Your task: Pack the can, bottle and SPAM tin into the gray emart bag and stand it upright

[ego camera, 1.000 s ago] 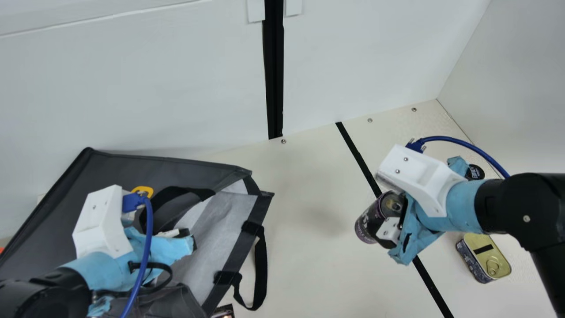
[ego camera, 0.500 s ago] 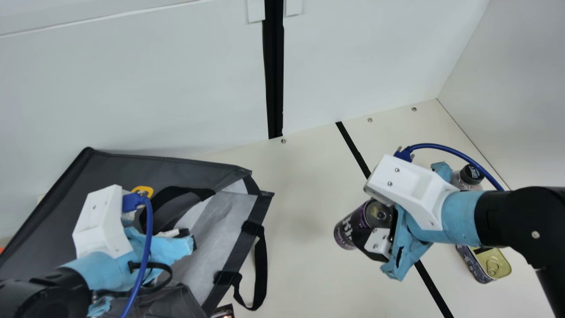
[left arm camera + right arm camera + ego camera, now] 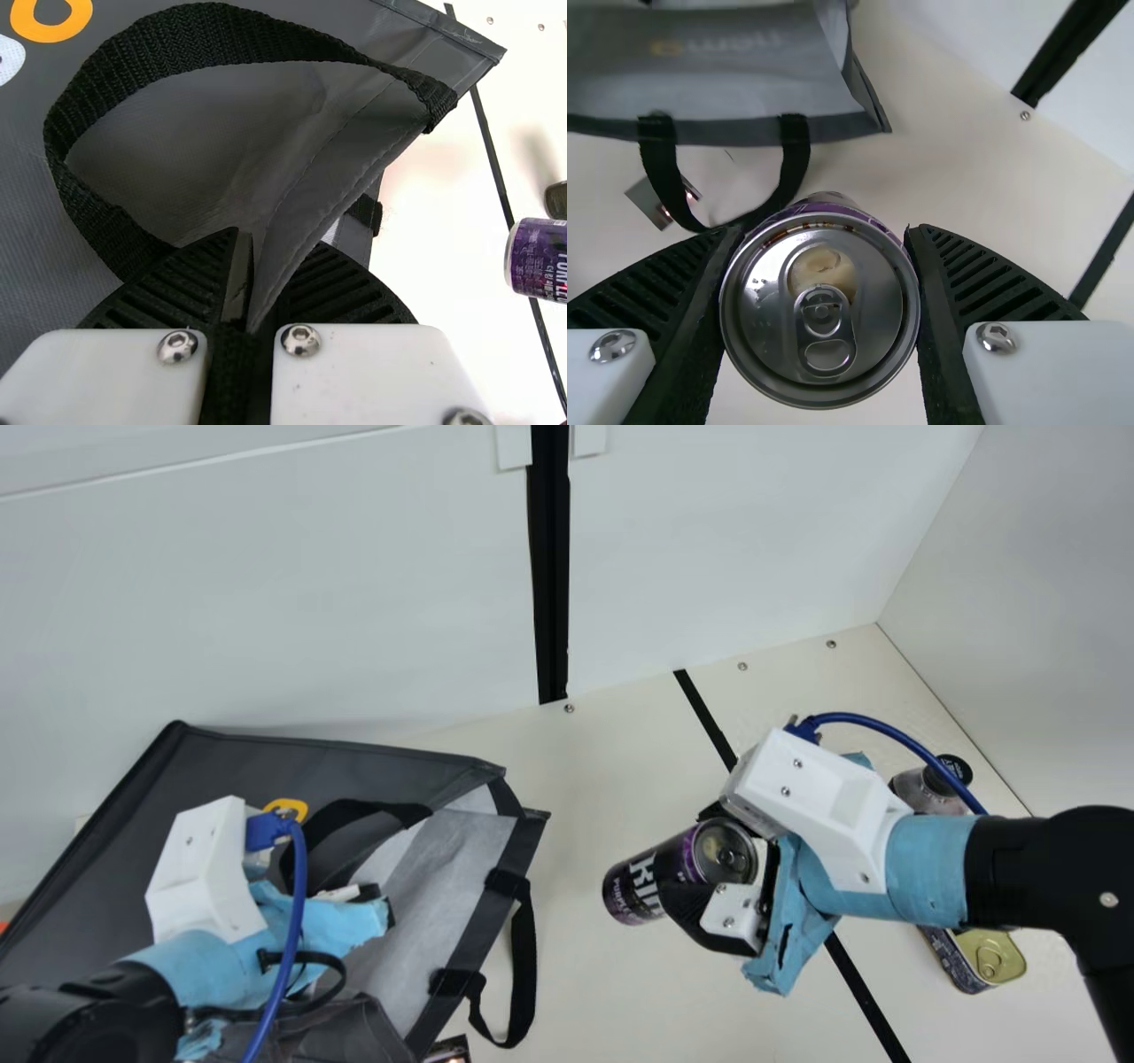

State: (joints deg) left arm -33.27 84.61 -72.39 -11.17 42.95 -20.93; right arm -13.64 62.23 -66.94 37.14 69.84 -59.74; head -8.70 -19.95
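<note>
Between the right gripper's fingers [image 3: 826,232] sits the purple drink can [image 3: 824,310], squeezed near its lid, base angled toward the gray emart bag [image 3: 221,757]. The left gripper [image 3: 255,282] pinches that bag's thin edge beside a black handle. Should this pinch slip, the mouth could sag and the can's base snag the rim. Behind the right fingers lies the black-capped bottle [image 3: 911,790]; nearer the viewer, the pull-tab SPAM tin [image 3: 990,955].
</note>
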